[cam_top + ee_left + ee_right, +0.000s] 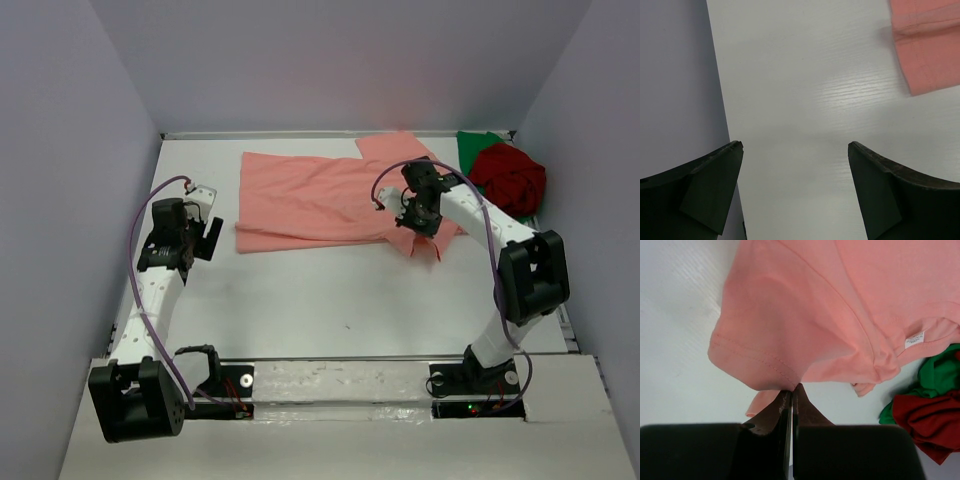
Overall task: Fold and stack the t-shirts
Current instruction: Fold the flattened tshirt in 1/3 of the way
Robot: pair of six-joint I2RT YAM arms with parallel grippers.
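The white table [330, 300] fills the top view. The salmon-pink t-shirt [310, 200] is the biggest thing on it. It lies spread mostly flat from the table's middle toward 12 o'clock, with a sleeve sticking out toward 1 o'clock. Its lower right part is bunched and lifted a little.

At about 2 o'clock, in the far right corner, the dark red t-shirt [510, 178] sits in a crumpled heap. It lies partly on the green t-shirt [478, 145], which shows at its 11 o'clock side. Both lie just beside the pink shirt's right edge.

The right gripper [412, 226] is at the pink shirt's 4 o'clock corner. In the wrist view its fingers are pressed together, pinching a stitched hem of the pink cloth, which drapes away from the tips.

The left gripper [210, 235] is at the table's 9 o'clock side, apart from the pink shirt's left edge. Its jaws stand wide apart over bare table, holding nothing.

A small white label [914, 339] shows inside the pink shirt's collar, near the green cloth.
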